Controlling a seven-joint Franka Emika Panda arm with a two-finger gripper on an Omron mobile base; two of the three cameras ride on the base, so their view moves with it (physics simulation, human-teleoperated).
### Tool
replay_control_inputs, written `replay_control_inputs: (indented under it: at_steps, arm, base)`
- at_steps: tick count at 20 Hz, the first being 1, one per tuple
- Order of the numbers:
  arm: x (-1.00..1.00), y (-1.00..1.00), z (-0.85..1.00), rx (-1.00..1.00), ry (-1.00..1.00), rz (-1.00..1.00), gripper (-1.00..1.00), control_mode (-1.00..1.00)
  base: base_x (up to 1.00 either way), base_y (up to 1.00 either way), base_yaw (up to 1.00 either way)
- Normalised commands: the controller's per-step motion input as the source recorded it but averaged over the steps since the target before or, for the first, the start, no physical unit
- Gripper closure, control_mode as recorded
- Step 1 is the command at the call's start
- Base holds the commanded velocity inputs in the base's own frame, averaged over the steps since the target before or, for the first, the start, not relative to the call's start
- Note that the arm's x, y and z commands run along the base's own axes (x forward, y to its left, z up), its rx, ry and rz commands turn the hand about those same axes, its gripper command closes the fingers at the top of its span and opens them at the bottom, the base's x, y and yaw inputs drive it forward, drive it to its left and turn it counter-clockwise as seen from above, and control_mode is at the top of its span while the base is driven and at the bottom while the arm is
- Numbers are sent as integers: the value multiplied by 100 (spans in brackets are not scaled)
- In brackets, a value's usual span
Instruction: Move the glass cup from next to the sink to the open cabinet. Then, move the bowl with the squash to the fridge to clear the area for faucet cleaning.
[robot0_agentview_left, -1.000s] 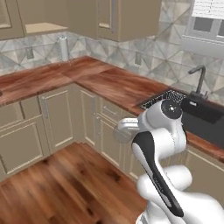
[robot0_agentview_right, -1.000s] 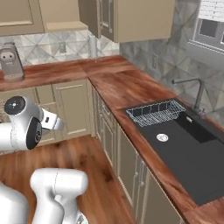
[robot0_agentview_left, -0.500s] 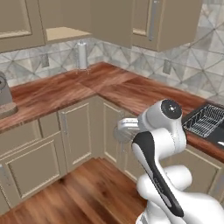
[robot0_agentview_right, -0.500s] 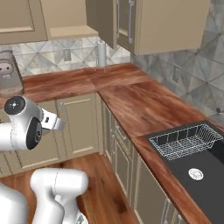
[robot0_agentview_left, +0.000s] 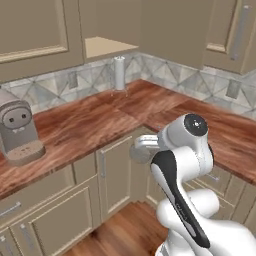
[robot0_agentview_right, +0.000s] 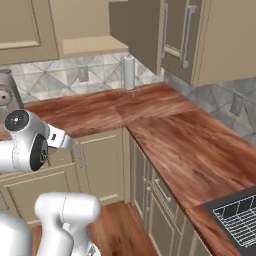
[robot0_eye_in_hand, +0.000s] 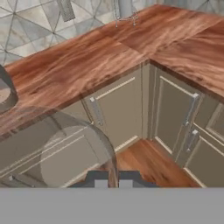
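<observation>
gripper (robot0_eye_in_hand: 113, 181) closed on small clear grey-tinted glass cup (robot0_eye_in_hand: 52, 146), held in front of the arm.
i see tan open cabinet (robot0_agentview_left: 102, 46) shelf above wood counter (robot0_agentview_left: 100, 117), w/ white paper-towel roll (robot0_agentview_left: 119, 73) below it.

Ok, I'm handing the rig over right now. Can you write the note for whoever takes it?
End effector: looks shut on the wall of the glass cup, held low in front of the corner counter.
Open cabinet: ahead and above, with its tan shelf over the paper-towel roll.
Sink: off to the right, at the edge of the right base view.
Done: the cup is picked up and away from the sink.
Left: set the cup on the cabinet shelf, then take the bowl with the squash to the fridge.
</observation>
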Motion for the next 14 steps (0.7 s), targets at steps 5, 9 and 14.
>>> replay_control_inputs:
  at_steps: [5,9,14]
  arm:
    - [0,0,0,0,0,0,100,100]
    - [0,0,0,0,0,0,100,100]
    - [0,0,0,0,0,0,100,100]
  base:
    - [100,36,0]
    - [100,-5,0]
    - [100,-58,5]
